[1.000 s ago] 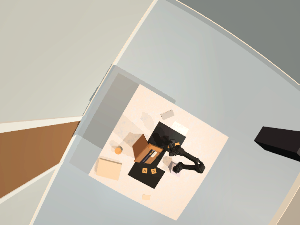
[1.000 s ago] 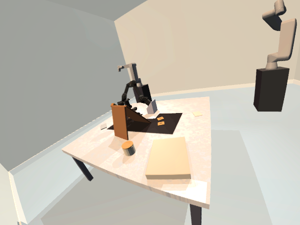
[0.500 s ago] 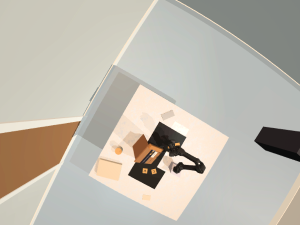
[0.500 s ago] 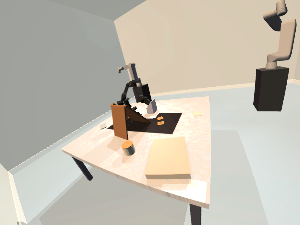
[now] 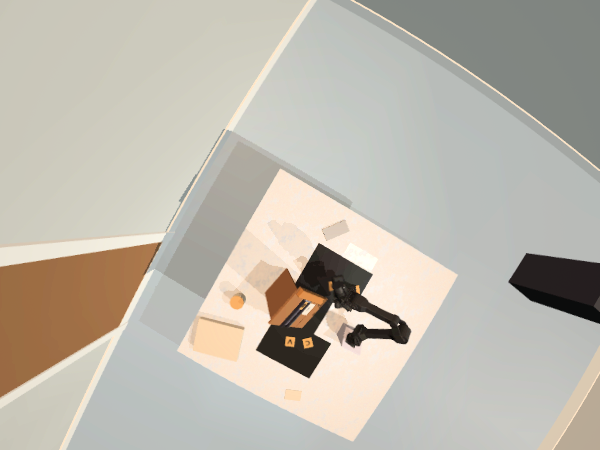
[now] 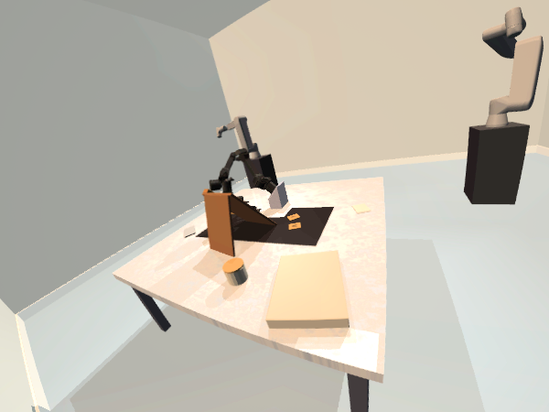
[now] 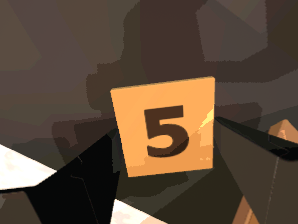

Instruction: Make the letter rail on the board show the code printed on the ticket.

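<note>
Tile marked 5 grasped above the dark mat.

Top: the hand (image 5: 336, 295) is seen at one o'clock of the wooden board (image 5: 295, 307); two tiles are seen at six. Wrist: the 5 tile (image 7: 167, 130) is clasped between the fingers.

Orange tile (image 7: 169, 147) with dark brown 5, black fingers, orange-topped grey can (image 5: 237, 301) (image 6: 235, 272)

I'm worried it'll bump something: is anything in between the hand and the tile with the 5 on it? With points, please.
Nothing visible: the tile (image 7: 167, 127) already sits between the fingers of the hand (image 7: 166, 129). Whether its way onward is blocked, I can't tell.
</note>
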Motion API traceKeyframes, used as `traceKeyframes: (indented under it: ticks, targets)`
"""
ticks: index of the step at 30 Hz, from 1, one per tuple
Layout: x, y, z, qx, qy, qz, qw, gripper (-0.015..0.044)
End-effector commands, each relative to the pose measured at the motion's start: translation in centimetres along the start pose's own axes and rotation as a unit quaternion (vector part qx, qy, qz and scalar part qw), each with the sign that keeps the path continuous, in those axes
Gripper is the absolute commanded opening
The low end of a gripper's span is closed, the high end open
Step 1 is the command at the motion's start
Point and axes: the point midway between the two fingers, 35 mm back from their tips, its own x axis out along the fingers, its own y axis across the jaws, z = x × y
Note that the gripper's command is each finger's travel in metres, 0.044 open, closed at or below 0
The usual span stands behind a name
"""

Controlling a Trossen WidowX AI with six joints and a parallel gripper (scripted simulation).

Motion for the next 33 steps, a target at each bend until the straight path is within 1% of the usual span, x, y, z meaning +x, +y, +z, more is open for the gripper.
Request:
traceKeyframes:
  ticks: [1, 17, 33]
  targets:
    - [-0.8, 1.7, -1.4, -0.027, 0.016, 0.029, 0.999, 0.0]
    - [-5.5, 7.3, -6.9, -0.124, 0.081, 0.143, 0.979, 0.0]
    - [-12.1, 11.4, -12.3, -0.204, 0.133, 0.257, 0.935, 0.0]
